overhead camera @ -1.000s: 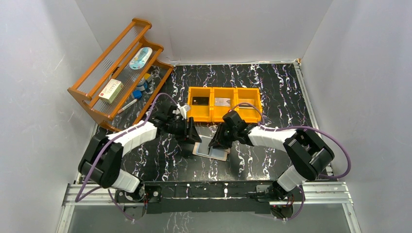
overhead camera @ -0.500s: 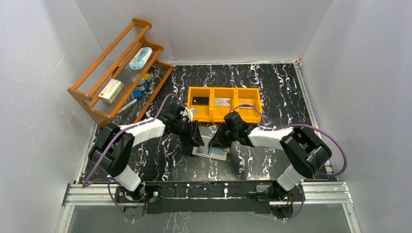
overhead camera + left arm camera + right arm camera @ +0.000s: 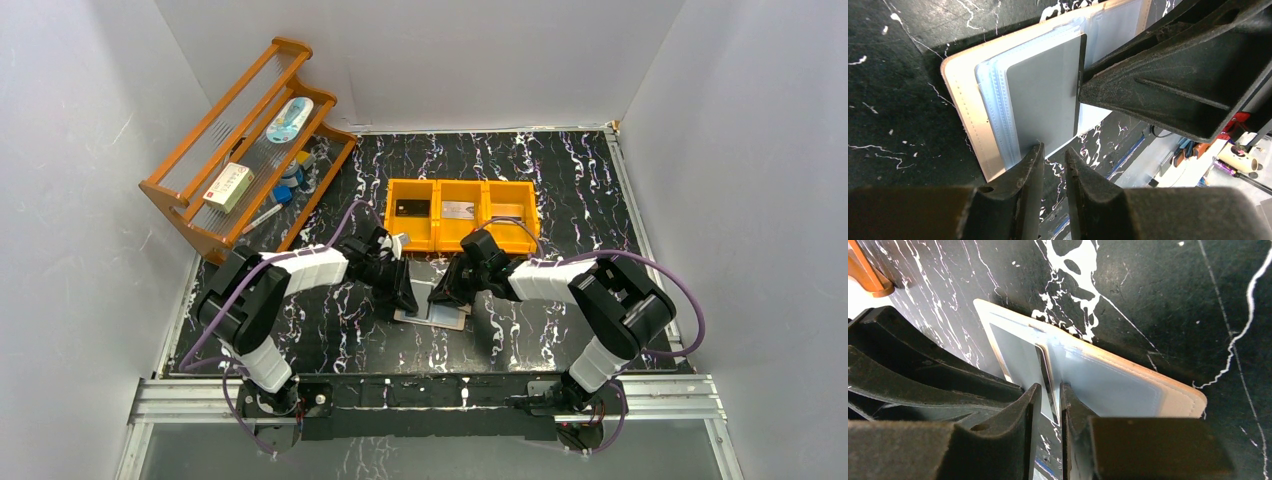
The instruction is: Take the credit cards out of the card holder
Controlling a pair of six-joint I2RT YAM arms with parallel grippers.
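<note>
The card holder lies open on the marbled table, near the orange tray, with a grey card not yet out of its clear sleeve. The left gripper has slid in to the card's near edge, its jaws narrowed to a slit. The right gripper, also narrower than a second ago, straddles a sleeve leaf. Whether either truly pinches, I cannot tell. The pull looks about to begin.

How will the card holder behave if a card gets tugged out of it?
The card holder lies open and flat, so it likely slides along unless pinned. Its clear sleeves look floppy and may lift; the grey card looks stiff.
</note>
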